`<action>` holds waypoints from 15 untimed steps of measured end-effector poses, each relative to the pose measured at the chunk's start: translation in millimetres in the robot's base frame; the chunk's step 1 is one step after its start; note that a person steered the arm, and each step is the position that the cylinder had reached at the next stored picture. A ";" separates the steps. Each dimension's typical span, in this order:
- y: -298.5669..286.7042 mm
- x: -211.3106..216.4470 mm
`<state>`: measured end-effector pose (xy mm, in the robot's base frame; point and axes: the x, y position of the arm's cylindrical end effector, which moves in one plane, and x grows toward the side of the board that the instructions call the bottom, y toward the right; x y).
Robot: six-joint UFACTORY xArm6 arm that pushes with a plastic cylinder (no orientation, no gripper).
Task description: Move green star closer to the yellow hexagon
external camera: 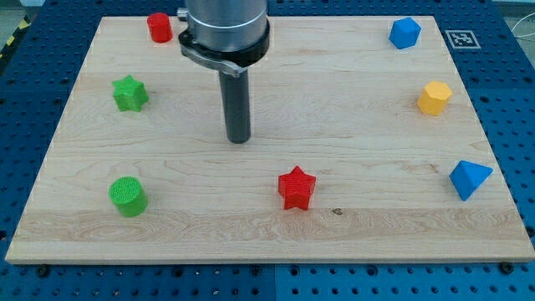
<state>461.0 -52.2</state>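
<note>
The green star (129, 93) lies near the view's left edge of the wooden board, in the upper half. The yellow hexagon (434, 98) lies far across the board near the view's right edge, at about the same height. My tip (239, 139) stands on the board left of its middle, to the right of and a little below the green star, well apart from it. It touches no block.
A red cylinder (160, 28) sits at the top left. A green cylinder (128, 196) sits at the lower left. A red star (297, 188) lies below my tip to its right. A blue block (405, 33) sits at the top right. A blue wedge (469, 179) sits at the lower right.
</note>
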 end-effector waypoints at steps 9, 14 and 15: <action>-32.5 -37.2; -37.3 -62.3; -14.4 -78.3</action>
<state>382.7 -66.6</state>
